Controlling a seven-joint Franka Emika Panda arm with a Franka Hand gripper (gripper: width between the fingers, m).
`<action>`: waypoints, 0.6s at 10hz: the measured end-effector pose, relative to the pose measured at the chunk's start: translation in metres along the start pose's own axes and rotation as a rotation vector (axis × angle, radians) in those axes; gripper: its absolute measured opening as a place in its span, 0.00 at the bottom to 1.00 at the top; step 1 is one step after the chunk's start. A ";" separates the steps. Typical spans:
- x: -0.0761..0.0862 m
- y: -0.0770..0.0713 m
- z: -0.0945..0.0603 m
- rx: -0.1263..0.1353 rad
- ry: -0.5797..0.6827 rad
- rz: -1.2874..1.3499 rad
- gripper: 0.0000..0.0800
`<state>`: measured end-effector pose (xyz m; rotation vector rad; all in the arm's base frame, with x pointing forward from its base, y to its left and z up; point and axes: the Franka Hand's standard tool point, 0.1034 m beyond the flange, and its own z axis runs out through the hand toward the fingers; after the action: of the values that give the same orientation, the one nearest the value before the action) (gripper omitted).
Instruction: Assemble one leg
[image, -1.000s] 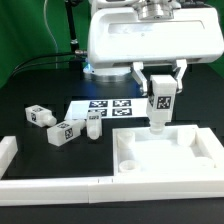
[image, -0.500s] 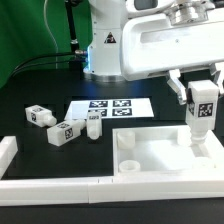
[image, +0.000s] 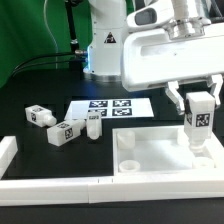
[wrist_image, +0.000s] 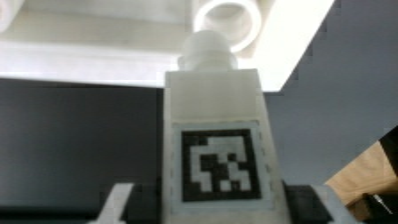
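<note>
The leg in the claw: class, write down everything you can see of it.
The leg is a small white square-sided post, plastic-looking, with black-and-white marker tags on at least two faces and a narrower rounded tip. It hangs upright, tip down, its upper part clamped in the claw, over the near corner of the white panel at the exterior view's right. The tip points at a round socket; contact cannot be judged.

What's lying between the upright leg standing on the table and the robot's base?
The marker board lies flat there, between the upright leg and the robot's base. The exterior view shows it; the wrist view doesn't.
</note>
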<state>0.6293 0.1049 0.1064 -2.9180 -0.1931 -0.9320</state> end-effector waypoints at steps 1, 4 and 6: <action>-0.006 -0.004 0.007 0.004 -0.006 -0.004 0.36; -0.004 -0.009 0.014 0.008 -0.001 -0.008 0.36; -0.006 -0.007 0.017 0.005 0.003 -0.007 0.36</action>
<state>0.6330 0.1130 0.0888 -2.9132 -0.2050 -0.9353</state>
